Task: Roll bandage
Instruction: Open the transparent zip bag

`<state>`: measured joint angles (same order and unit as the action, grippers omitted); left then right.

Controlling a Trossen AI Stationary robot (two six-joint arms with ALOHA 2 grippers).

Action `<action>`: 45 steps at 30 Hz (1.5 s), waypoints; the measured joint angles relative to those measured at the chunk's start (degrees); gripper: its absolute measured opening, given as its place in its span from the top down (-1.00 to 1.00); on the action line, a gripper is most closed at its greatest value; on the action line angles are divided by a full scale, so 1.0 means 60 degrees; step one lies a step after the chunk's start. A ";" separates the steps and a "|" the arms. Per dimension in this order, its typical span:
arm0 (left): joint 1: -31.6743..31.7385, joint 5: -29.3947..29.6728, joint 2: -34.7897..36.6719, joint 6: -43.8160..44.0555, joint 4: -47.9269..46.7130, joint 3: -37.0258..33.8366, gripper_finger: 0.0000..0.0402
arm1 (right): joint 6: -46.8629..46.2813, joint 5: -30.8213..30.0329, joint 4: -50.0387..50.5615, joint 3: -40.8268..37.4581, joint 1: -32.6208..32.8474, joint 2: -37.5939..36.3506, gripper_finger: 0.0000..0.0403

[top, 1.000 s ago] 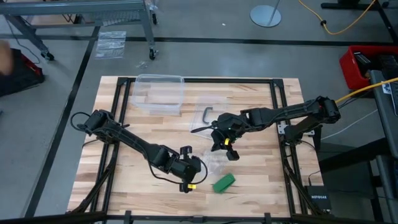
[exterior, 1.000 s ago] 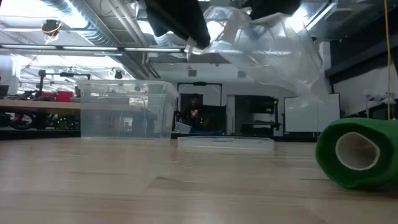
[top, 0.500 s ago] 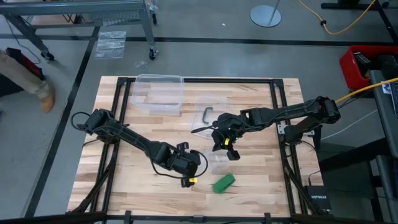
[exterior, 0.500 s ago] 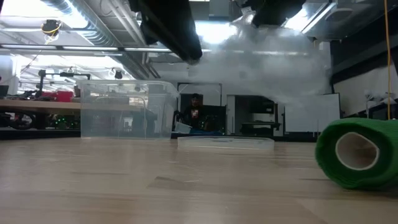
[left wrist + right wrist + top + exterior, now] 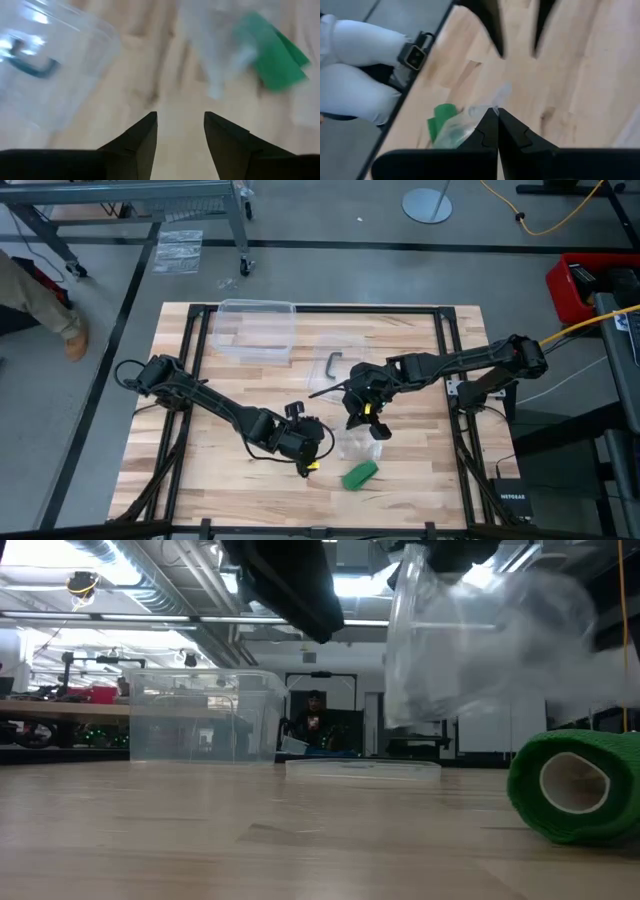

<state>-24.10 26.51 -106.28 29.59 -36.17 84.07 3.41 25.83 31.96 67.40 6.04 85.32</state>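
Observation:
The bandage point(image 5: 360, 473) is a compact green roll lying on its side on the table near the front edge; the low view shows its hollow end point(image 5: 575, 785). My left gripper point(image 5: 308, 463) hovers just left of it, open, with nothing between its fingers point(image 5: 180, 120). My right gripper point(image 5: 372, 425) is above and behind the roll, shut on a clear plastic bag point(image 5: 480, 640). The roll point(image 5: 440, 122) shows through and beside the bag in the right wrist view. My right gripper pinches an upper edge of the clear plastic bag point(image 5: 487, 114) between its two shut fingers, which slant down toward the table's near side. The bag hangs slack below the fingers, its lower end point(image 5: 420, 715) clear of the table.
A clear plastic container point(image 5: 255, 330) stands at the back left of the table, with its lid point(image 5: 360, 768) lying flat nearby. A metal hex key point(image 5: 333, 363) lies behind the right gripper. A person point(image 5: 40, 300) walks on the floor beyond the table's left edge.
My left gripper has let go of the bag and turned a little. The bag, stretched between both grippers a second ago, has swung free and now hangs from my right gripper alone. The green roll has stayed where it was.

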 joint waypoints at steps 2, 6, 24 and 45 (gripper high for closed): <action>0.0025 0.0422 0.0000 -0.0021 0.0306 0.0000 0.27 | 0.0003 0.0206 -0.0084 -0.0001 0.0000 0.0000 1.00; 0.0099 0.0541 -0.0026 -0.0362 0.1326 0.0000 0.32 | 0.0009 0.0576 -0.0316 -0.0004 0.0000 0.0000 1.00; 0.0138 0.0489 -0.0051 -0.0785 0.2490 0.0004 0.37 | 0.0257 0.0543 -0.0389 -0.0007 0.0000 0.0000 1.00; 0.0302 0.0275 -0.0055 -0.1469 0.3185 0.0000 0.46 | 0.0519 0.0218 -0.1465 -0.0011 -0.0004 0.0004 1.00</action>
<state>-22.29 28.16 -106.61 20.78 -17.06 84.07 6.52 27.13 23.17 67.33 6.02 85.34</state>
